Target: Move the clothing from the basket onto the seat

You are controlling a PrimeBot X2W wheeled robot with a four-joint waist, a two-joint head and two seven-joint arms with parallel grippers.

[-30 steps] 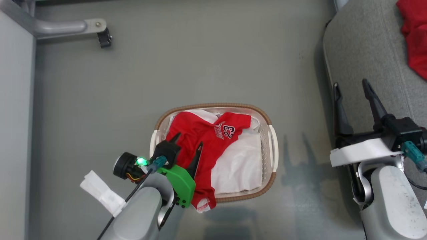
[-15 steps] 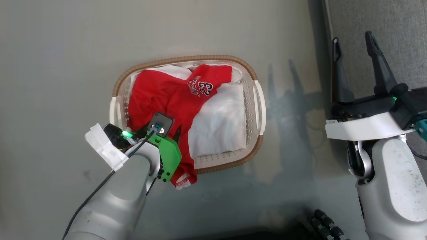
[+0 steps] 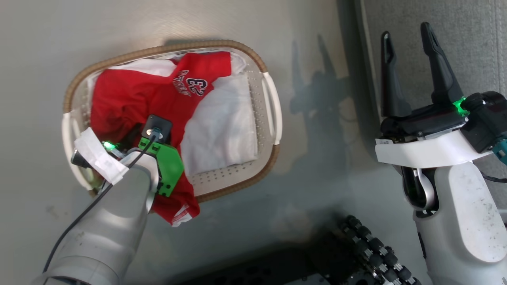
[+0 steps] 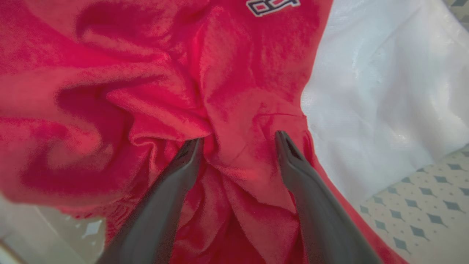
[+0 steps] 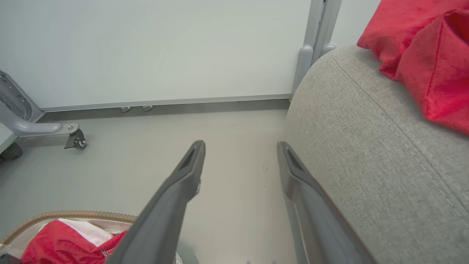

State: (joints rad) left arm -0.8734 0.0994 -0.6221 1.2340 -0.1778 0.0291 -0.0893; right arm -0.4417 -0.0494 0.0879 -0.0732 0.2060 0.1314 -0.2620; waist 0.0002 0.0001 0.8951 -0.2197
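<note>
The basket stands on the floor with red clothing marked "23" heaped in its left half; one end hangs over the near rim. My left gripper points down into it, open, both fingertips pressed into the red fabric with a fold bunched between them. In the head view its fingers are hidden under the green wrist mount. My right gripper is open and empty beside the edge of the grey seat. Another red garment lies on the seat.
A plain white sheet fills the basket's right half. My dark base with rollers sits at the bottom. A grey frame leg with a caster stands by the far wall. Bare floor lies between basket and seat.
The head camera has tilted and swung, shifting the basket up and left in its picture. My left gripper has gone down into the red clothing, its fingers now hidden beneath the wrist. Both grippers stay open.
</note>
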